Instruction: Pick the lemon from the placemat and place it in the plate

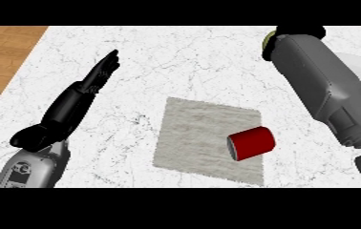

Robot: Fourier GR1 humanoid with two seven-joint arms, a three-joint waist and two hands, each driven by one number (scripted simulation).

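From the head view, the white marbled worktop [183, 56] carries a grey placemat [197, 137] toward its near edge, with a red can [251, 143] lying on its side at the mat's right edge. The left hand [84, 92] rests over the worktop's left side, fingers straight and open, holding nothing. The right hand [300, 31] sits at the far right corner, mostly hidden behind its forearm; a sliver of yellow-green, perhaps the lemon [268, 39], shows there, and I cannot tell its grip. The plate [350, 63] peeks out at the right edge.
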